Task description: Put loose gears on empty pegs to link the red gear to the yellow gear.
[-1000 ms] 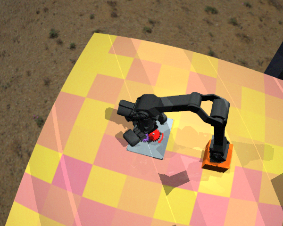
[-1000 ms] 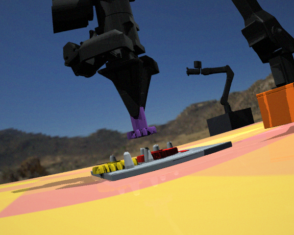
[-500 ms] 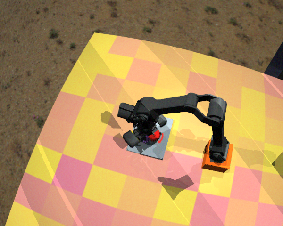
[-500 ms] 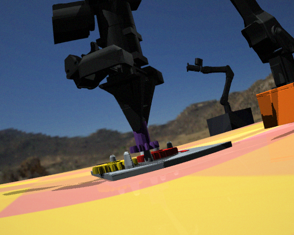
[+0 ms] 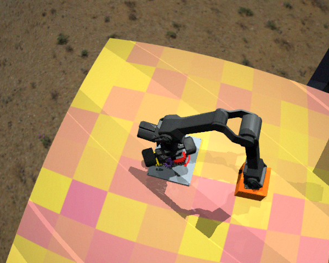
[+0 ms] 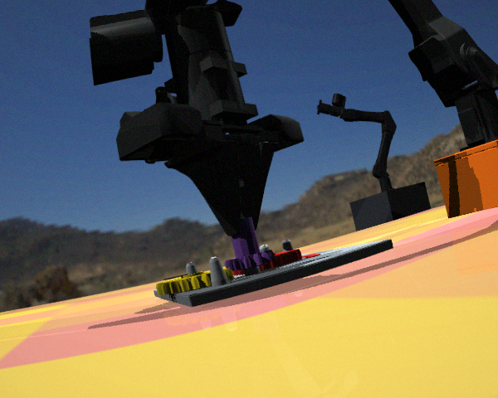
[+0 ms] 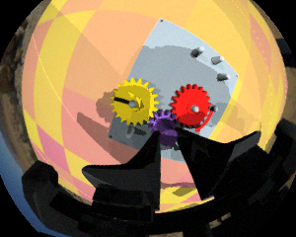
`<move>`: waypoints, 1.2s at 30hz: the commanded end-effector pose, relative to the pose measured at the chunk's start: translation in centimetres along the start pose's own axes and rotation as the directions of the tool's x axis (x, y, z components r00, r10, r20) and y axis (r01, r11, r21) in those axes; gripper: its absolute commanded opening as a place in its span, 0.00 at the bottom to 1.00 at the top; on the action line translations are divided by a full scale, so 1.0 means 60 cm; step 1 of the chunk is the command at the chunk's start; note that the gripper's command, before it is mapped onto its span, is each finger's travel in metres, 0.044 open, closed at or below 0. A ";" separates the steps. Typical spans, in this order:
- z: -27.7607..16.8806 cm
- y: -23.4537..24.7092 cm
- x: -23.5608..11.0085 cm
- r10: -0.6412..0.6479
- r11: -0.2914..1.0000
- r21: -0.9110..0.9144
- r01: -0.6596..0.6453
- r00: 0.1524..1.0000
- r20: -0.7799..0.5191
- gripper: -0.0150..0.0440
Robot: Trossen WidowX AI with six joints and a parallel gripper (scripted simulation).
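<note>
The chequered table [image 5: 122,221] [image 6: 369,334] [image 7: 104,39] is cut off by the lower edge in the top view. The board [image 5: 184,175] [image 6: 283,278] [image 7: 178,64] is partly covered by the arm [image 5: 198,123] [image 6: 451,51] there. The jaws of the gripper [image 5: 169,158] [image 6: 241,225] [image 7: 169,133] are clamped on the purple gear's stem, whose top shows between them in the wrist view. The yellow gear [image 5: 158,162] [image 6: 183,283] [image 7: 123,111], its black stripe pointed left in the wrist view, and the red gear [image 5: 179,160] [image 6: 288,257] [image 7: 185,106] are seen either side of the purple gear [image 5: 168,163] [image 6: 245,246] [image 7: 160,123]. Its small toothed disc is held low over the board, its stem nearly upright, tilted slightly in the exterior view. Whether it is seated cannot be told.
</note>
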State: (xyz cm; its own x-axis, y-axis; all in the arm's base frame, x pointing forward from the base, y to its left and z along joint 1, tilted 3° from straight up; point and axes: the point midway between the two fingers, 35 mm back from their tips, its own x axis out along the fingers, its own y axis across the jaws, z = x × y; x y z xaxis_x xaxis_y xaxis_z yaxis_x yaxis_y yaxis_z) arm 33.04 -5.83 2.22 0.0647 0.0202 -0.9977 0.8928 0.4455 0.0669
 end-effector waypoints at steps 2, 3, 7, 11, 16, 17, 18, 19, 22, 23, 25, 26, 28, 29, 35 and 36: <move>0.000 0.002 0.002 0.003 1.000 -0.021 -0.003 1.000 -0.002 0.25; 0.000 0.002 0.002 0.003 0.999 -0.037 -0.003 1.000 -0.002 0.25; -0.001 0.002 0.004 0.003 0.991 -0.133 -0.003 1.000 -0.002 0.25; -0.002 0.002 0.005 0.003 0.969 -0.245 -0.003 1.000 -0.002 0.25; -0.002 0.001 0.007 0.003 0.926 -0.378 -0.003 1.000 -0.002 0.25; -0.002 0.001 0.007 0.003 0.916 -0.402 -0.003 1.000 -0.002 0.25; -0.001 0.001 0.008 0.003 0.904 -0.427 -0.003 1.000 -0.002 0.25; -0.001 0.001 0.008 0.003 0.896 -0.444 -0.003 1.000 -0.002 0.25; 0.000 0.002 0.009 0.003 0.889 -0.459 -0.003 1.000 -0.002 0.25; 0.000 0.002 0.010 0.003 0.891 -0.454 -0.003 1.000 -0.002 0.25; 0.000 0.002 0.010 0.003 0.897 -0.443 -0.003 1.000 -0.002 0.30; 0.000 0.002 0.010 0.003 0.900 -0.435 -0.003 1.000 -0.002 0.34; 0.000 0.002 0.009 0.003 0.911 -0.412 -0.003 1.000 -0.002 0.43; -0.001 0.002 0.008 0.003 0.919 -0.395 -0.003 1.000 -0.002 0.48; -0.001 0.002 -0.011 0.003 0.952 -0.306 -0.003 1.000 -0.002 0.49; 0.000 0.002 -0.021 0.003 0.956 -0.293 -0.003 1.000 -0.002 0.49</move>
State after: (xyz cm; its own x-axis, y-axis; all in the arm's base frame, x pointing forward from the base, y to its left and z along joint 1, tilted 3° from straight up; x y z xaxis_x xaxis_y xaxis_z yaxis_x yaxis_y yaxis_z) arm 32.77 -5.70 2.03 0.0466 0.0259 -0.9986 0.6999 0.7124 0.0511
